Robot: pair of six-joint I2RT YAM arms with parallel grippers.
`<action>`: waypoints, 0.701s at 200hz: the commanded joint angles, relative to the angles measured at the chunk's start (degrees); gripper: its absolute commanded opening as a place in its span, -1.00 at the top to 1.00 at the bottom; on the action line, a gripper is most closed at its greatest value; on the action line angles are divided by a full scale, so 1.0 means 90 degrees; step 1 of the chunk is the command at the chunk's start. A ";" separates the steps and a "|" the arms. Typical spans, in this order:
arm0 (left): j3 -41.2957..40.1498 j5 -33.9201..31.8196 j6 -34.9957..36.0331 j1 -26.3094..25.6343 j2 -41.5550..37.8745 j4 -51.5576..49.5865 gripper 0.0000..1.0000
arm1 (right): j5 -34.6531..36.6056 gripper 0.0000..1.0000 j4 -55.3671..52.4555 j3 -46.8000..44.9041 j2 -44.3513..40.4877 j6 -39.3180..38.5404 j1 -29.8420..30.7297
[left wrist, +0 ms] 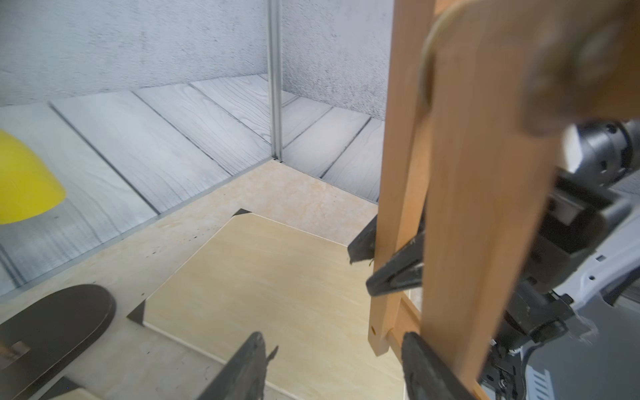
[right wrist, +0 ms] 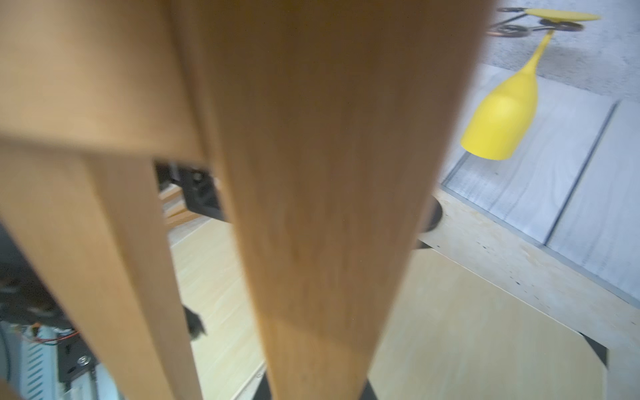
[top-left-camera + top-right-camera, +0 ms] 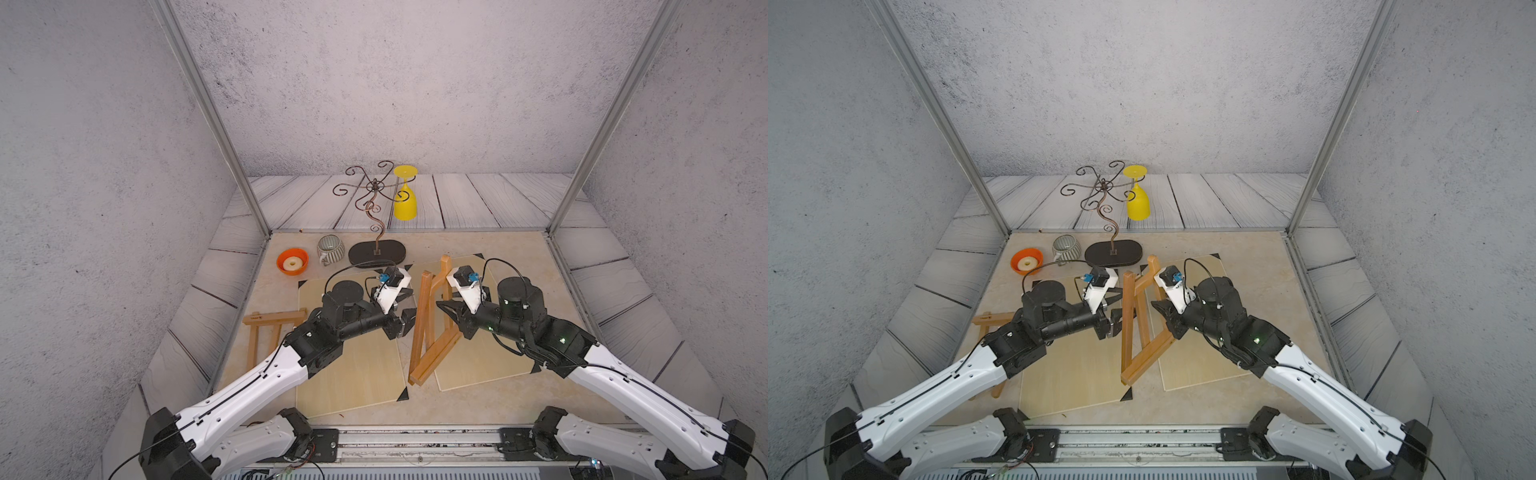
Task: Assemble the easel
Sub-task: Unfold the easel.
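Observation:
A wooden easel frame [image 3: 419,332] [image 3: 1128,328] is held tilted over the table's middle, its feet off the table. My right gripper [image 3: 449,319] [image 3: 1162,315] is shut on one of its legs. In the right wrist view that leg [image 2: 329,207] runs down the middle, with the right gripper's fingertips showing on either side of it at the bottom edge. My left gripper [image 3: 407,307] [image 3: 1115,311] [image 1: 337,363] is open just left of the frame with nothing between its fingers. One fingertip [image 1: 424,363] lies against the frame's nearest slat [image 1: 485,207]. A second wooden easel part [image 3: 272,319] [image 3: 988,319] lies flat at the left, partly under my left arm.
Two pale boards [image 3: 365,374] [image 3: 486,361] lie on the table under the arms. At the back stand a curly metal stand [image 3: 376,253] with a yellow glass [image 3: 405,203] hanging upside down, a striped mug [image 3: 331,249] and an orange bowl [image 3: 292,261].

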 commanded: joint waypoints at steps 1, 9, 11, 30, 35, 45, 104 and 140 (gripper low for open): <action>-0.0141 -0.1108 -0.0377 -0.0028 -0.0345 -0.0317 -0.28 | 0.0839 1.00 -0.0018 0.0371 0.0009 0.0212 -0.0010; -0.0132 -0.1541 -0.0590 -0.0032 -0.0466 -0.0517 -0.28 | 0.1152 1.00 -0.0024 0.0369 0.0024 0.0304 -0.0014; -0.0127 -0.1633 -0.0624 -0.0030 -0.0503 -0.0565 -0.28 | 0.1227 1.00 -0.0024 0.0376 0.0027 0.0326 -0.0014; -0.0150 -0.1655 -0.0779 -0.0045 -0.0774 -0.0747 -0.27 | 0.1854 1.00 -0.0125 0.0518 0.0148 0.0583 -0.0009; -0.0167 -0.1570 -0.0815 -0.0059 -0.0835 -0.0742 -0.27 | 0.2037 1.00 -0.0141 0.0563 0.0189 0.0634 -0.0011; -0.0222 -0.1478 -0.0851 -0.0109 -0.0932 -0.0702 -0.27 | 0.2366 1.00 -0.0186 0.0664 0.0281 0.0752 -0.0014; -0.0795 -0.1869 -0.0238 -0.0852 -0.1290 -0.0160 -0.28 | 0.2961 1.00 -0.1320 0.1845 0.0775 0.2539 -0.0409; -0.1566 -0.1891 -0.0406 -0.0880 -0.1478 0.0777 -0.28 | 0.2260 1.00 -0.1668 0.2087 0.0686 0.3311 -0.1160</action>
